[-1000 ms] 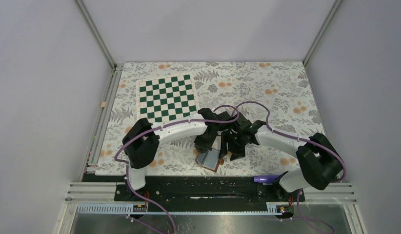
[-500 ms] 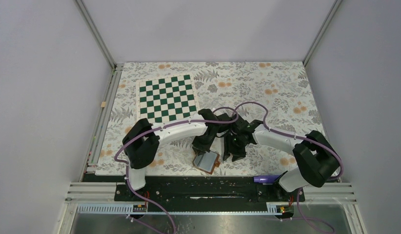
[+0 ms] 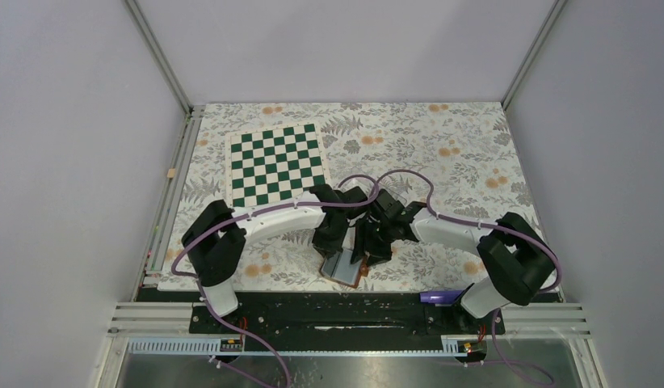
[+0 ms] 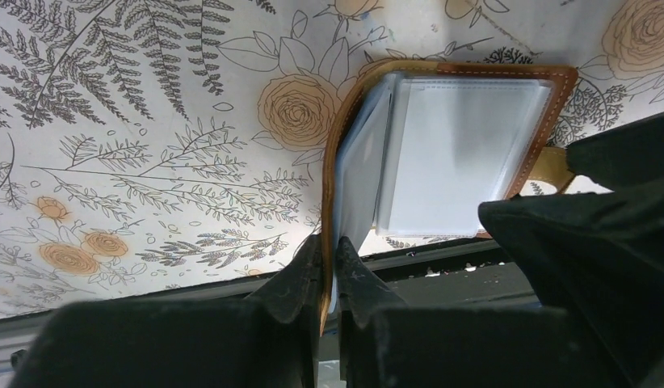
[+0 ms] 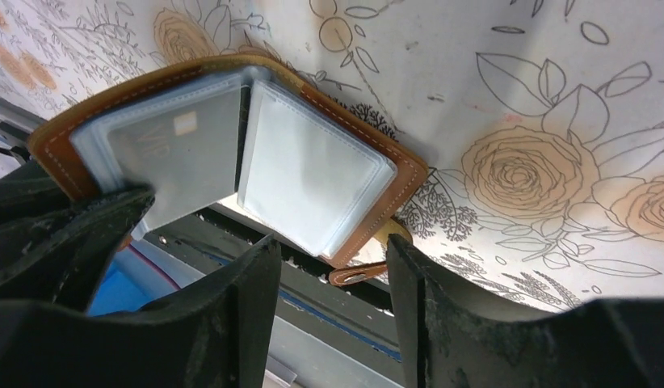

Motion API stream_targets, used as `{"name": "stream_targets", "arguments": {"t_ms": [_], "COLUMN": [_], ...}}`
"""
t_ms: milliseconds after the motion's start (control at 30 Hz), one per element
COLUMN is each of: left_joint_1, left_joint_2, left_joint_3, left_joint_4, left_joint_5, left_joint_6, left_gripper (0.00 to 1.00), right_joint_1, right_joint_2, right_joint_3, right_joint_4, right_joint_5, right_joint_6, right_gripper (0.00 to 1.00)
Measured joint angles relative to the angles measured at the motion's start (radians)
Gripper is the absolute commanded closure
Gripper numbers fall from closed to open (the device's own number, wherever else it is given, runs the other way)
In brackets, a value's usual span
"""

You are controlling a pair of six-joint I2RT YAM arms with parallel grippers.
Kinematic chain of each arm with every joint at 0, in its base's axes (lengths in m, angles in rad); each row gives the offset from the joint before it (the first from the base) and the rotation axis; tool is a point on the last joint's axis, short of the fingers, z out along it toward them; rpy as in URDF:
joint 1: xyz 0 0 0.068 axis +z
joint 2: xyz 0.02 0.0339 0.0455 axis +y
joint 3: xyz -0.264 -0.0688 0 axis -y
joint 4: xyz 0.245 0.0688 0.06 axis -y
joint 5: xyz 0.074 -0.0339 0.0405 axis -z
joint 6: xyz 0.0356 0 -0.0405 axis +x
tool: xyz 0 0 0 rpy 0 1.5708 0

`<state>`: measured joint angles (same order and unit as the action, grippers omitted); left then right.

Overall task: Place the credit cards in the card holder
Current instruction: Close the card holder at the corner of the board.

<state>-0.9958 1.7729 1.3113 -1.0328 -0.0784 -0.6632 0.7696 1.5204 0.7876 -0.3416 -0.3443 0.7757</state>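
Observation:
The card holder [image 3: 346, 270] lies open at the mat's near edge, brown leather with pale sleeves [image 4: 466, 153]. My left gripper [image 4: 329, 242] is shut on its left flap, the leather edge and a sleeve pinched between the fingertips, so that flap is tilted up. One credit card [image 5: 179, 149] shows grey through the raised sleeve, with a small pale square mark. My right gripper [image 5: 330, 246] hangs open just above the holder's near right corner, with nothing between its fingers. In the top view both grippers [image 3: 333, 246] [image 3: 369, 250] crowd over the holder and hide part of it.
The holder's snap strap [image 5: 357, 275] sticks out over the mat at the holder's right side. A green chessboard [image 3: 276, 164] lies at the back left of the floral mat. A purple object [image 3: 438, 297] sits on the rail by the right base.
Both arms have swung a little leftward and the right gripper has drawn in closer over the holder. The left gripper has kept its hold on the flap.

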Motion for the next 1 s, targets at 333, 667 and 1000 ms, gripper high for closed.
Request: {"name": "stream_targets", "arguments": {"t_ms": [333,667,1000], "left_joint_1": [0.035,0.050,0.050], "left_joint_2": [-0.036,-0.049,-0.049], "left_joint_3": [-0.047,-0.046,-0.043], "left_joint_4": [0.012,-0.022,-0.033], "left_joint_5": [0.000,-0.050,-0.045], "left_joint_6": [-0.026,-0.030,-0.026], "left_gripper": [1.00,0.96,0.62], "right_joint_1": [0.026,0.072,0.072], "right_joint_2": [0.039,0.069,0.093], "right_joint_3": [0.046,0.073,0.081], "right_joint_4": [-0.097,-0.196,-0.187], "right_joint_5": [0.071,0.124,0.127], "right_joint_6": [-0.044,-0.092,-0.098], "right_gripper": [0.50,0.57,0.57]}}
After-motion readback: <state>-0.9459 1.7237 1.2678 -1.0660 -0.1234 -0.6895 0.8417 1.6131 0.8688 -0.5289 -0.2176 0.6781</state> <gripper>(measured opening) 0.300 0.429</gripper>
